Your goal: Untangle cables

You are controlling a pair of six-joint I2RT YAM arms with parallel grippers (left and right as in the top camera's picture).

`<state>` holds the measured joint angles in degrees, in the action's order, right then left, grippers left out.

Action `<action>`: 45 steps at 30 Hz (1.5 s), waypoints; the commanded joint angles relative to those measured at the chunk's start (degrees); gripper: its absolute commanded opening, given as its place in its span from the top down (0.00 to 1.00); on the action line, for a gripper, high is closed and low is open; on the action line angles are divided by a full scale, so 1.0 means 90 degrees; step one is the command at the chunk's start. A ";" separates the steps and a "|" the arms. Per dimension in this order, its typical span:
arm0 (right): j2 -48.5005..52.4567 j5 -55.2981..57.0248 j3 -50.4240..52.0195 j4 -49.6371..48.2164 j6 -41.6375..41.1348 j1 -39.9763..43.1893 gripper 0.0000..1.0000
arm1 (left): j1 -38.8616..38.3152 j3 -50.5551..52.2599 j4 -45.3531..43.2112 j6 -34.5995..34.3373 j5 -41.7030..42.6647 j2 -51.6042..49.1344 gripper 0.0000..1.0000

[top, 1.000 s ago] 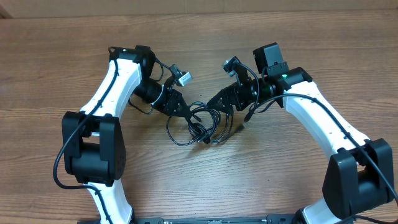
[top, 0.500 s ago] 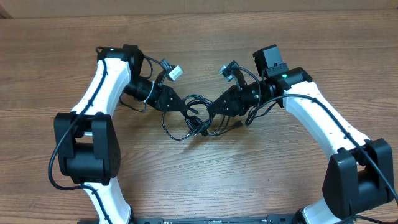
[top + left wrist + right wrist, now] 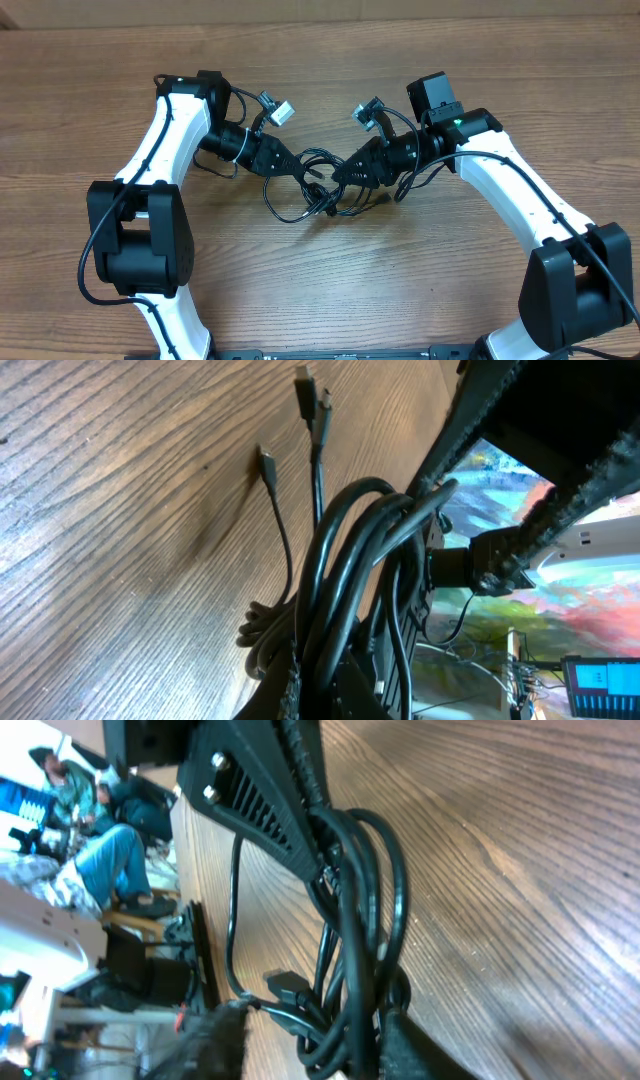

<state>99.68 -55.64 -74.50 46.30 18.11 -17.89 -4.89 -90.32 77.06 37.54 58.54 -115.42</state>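
1. The cables [image 3: 318, 192] are a bundle of thin black cords near the middle of the tabletop [image 3: 330, 290], well away from all its edges, strung between the two hands.
2. The left hand [image 3: 290, 166] reaches in from the left side, its fingers pressed together on the left end of the cables.
3. The right hand [image 3: 341, 177] reaches in from the right side and meets the bundle's right end. In the right wrist view the cables [image 3: 355, 900] run in between its blurred fingers. I cannot tell whether those fingers press on the cords or merely stand around them.
4. Between the hands, several loops sag toward the near edge of the tabletop and overlap one another. Which cord passes over which cannot be made out from overhead.
5. In the left wrist view the cables [image 3: 340, 560] run as a tight parallel bunch, while three loose plug ends [image 3: 266, 462] stick out from it just above the wood grain of the tabletop [image 3: 120, 490].
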 commanded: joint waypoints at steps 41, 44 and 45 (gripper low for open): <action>-0.0175 0.0345 -0.0015 -0.0134 0.0022 -0.0607 0.54 | -0.0350 0.0007 -0.0784 -0.0937 0.0651 -0.0022 0.96; -0.0175 0.0469 -0.0015 -0.0151 0.0022 -0.0704 0.55 | -0.0350 0.0007 -0.0814 -0.0937 0.0682 -0.0022 0.96; -0.0175 0.0469 -0.0015 -0.0158 0.0022 -0.0702 0.55 | -0.0350 0.0007 -0.0811 -0.0937 0.0699 -0.0022 0.96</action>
<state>99.68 -52.38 -74.52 45.45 18.02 -22.87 -6.76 -90.30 69.73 29.95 58.52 -115.42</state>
